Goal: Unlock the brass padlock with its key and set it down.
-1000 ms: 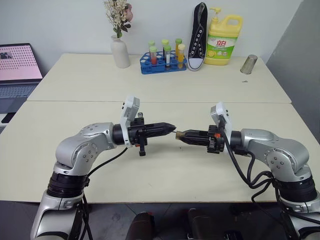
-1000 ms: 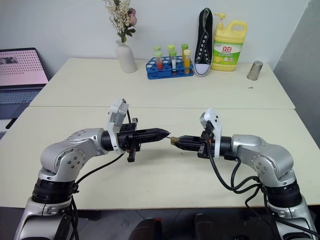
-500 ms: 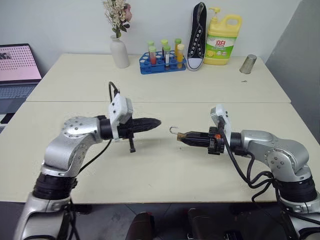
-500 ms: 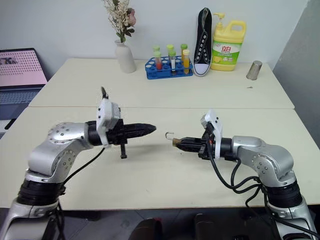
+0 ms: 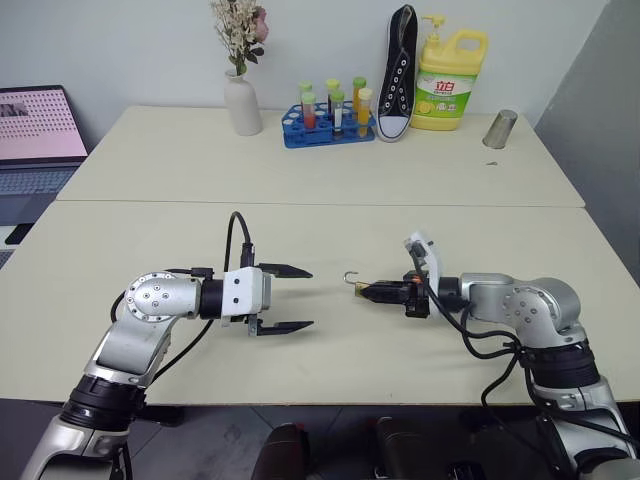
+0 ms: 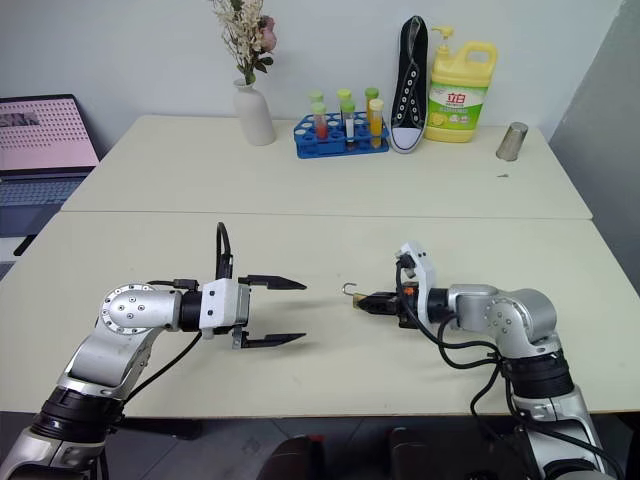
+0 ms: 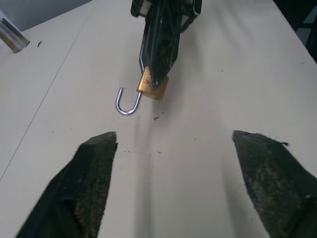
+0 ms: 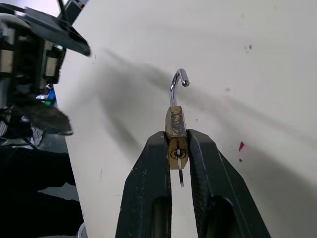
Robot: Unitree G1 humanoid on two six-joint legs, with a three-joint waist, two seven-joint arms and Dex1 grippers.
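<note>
Gripping: the brass padlock [image 8: 176,130] is being pinched between the right gripper's [image 8: 179,148] closed fingers, just above the table [image 5: 330,215].
Shackle: is being shown swung open.
Left gripper [image 5: 292,298]: fingers are being held wide apart, left of the padlock.

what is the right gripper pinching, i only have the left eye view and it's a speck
observer: The right wrist view shows the right gripper with its jaws shut on the brass padlock, pinched by its body.
operator: is the shackle open
observer: Yes. In the left wrist view the shackle is a hook with one end free of the body.
operator: where's the key
observer: Not certain. The right wrist view shows a thin silvery sliver below the keyhole, between the jaws. It may be the key.
</note>
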